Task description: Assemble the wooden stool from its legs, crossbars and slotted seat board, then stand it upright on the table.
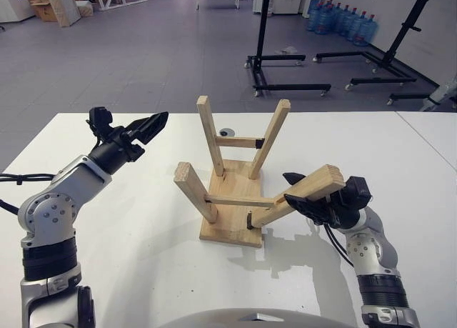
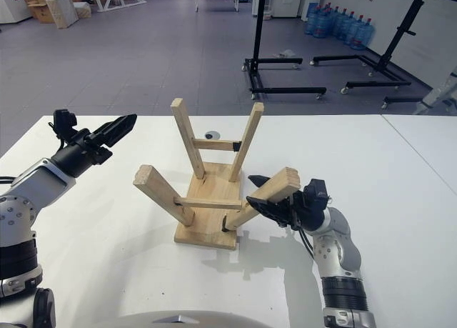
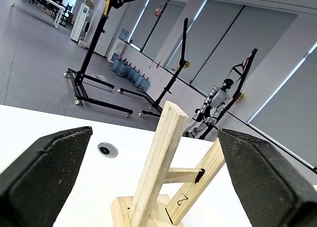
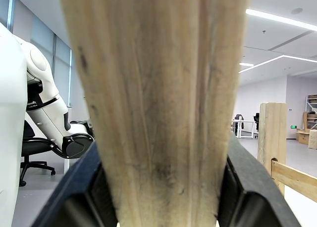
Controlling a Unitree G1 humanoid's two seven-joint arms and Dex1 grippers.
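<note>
At lower right, the right gripper [image 1: 303, 191] is clamping 1 leg [image 1: 275, 209] slanting down-left into the seat board [image 1: 230, 229]; the left gripper [image 1: 148, 127] is hanging open, far left.

The right tool [image 1: 291, 187] is clamped round the top end of the near right leg [image 1: 325, 179] of the upturned pale wooden stool [image 1: 239, 201]. The stool's flat slotted seat board [image 1: 230, 231] lies on the white bench [image 1: 400, 171], just left of that tool. The other three legs rise to its left and beyond it. The left tool [image 1: 153, 126], fingers apart, hangs over the bench with the stool well apart on its right. A small round bench grommet [image 1: 226, 133] sits behind the stool.
</note>
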